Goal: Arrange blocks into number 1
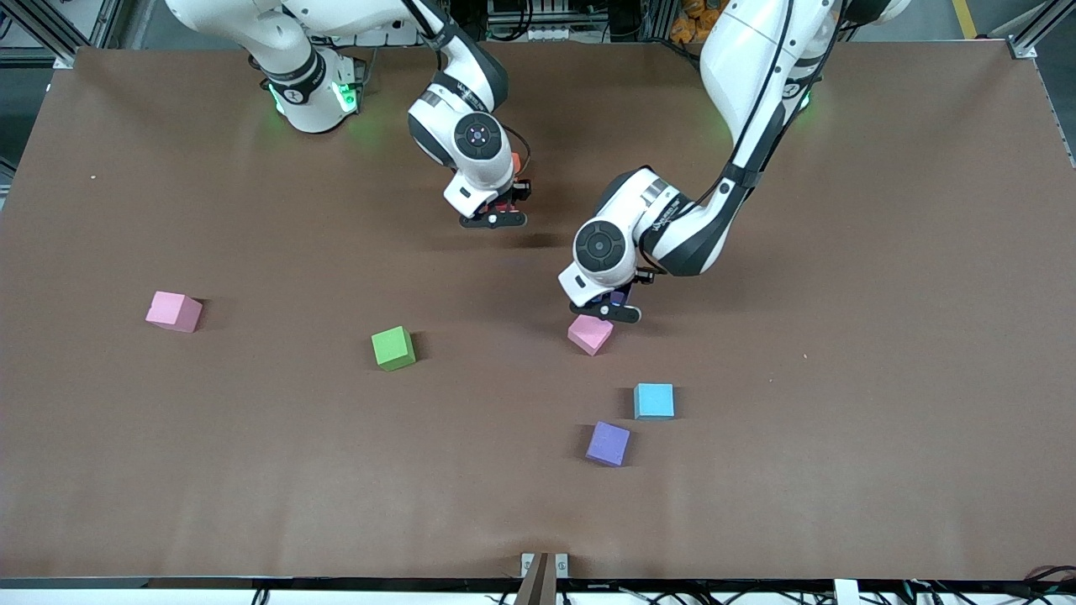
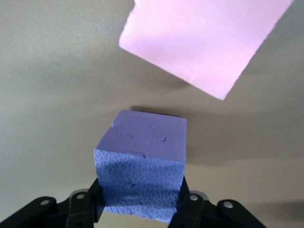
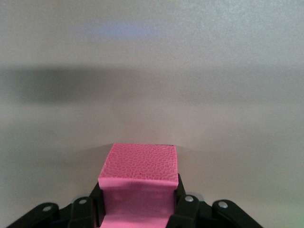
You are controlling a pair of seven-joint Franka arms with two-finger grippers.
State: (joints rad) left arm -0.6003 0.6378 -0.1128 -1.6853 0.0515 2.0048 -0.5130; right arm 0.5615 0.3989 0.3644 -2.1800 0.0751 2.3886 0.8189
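Two arms work over the brown tabletop (image 1: 841, 378). Left gripper (image 2: 140, 209) has its jaws closing on a purple foam cube (image 2: 142, 161), just above a pale pink foam cube (image 1: 590, 334). Right gripper (image 3: 137, 209) grips a deep pink foam cube (image 3: 138, 183). Set the purple one down square, touching the pale pink's edge, not on it.

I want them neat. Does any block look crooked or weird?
Mostly scattered, no "1" yet. The pink block under the left hand sits turned cornerwise, unlike the square-on light blue block. The purple block between that hand's jaws has dents in one face.
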